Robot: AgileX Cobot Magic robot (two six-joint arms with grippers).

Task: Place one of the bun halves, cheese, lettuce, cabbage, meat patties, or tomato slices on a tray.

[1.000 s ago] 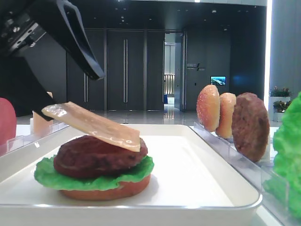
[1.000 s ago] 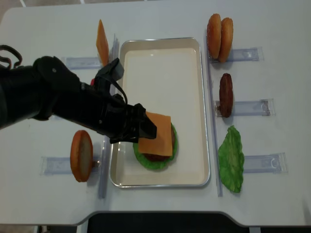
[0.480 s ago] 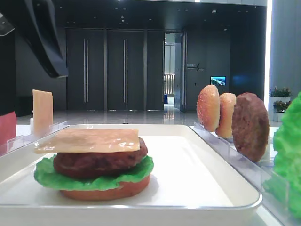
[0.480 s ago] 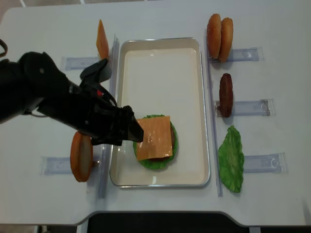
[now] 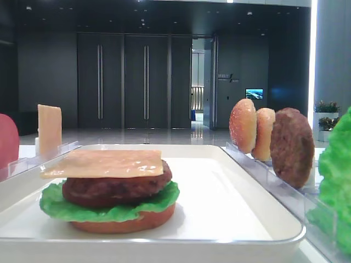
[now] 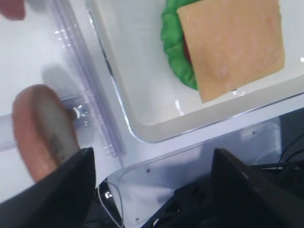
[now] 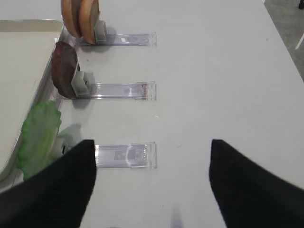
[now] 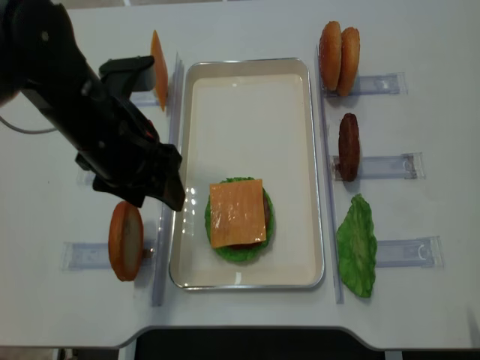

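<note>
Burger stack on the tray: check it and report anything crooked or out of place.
Only a small thing: the cheese lies flat on the patty but sits off-centre, its left corner overhanging the lettuce in the side view. The rest of the stack sits squarely inside the tray; nothing is spilled or damaged.

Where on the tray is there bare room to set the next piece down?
The far half of the tray is bare, from the rim by the buns down to the cheese. Narrow strips flank the stack on both sides and along the near rim. The left edge is crowded: the left gripper hangs there, open.
</note>
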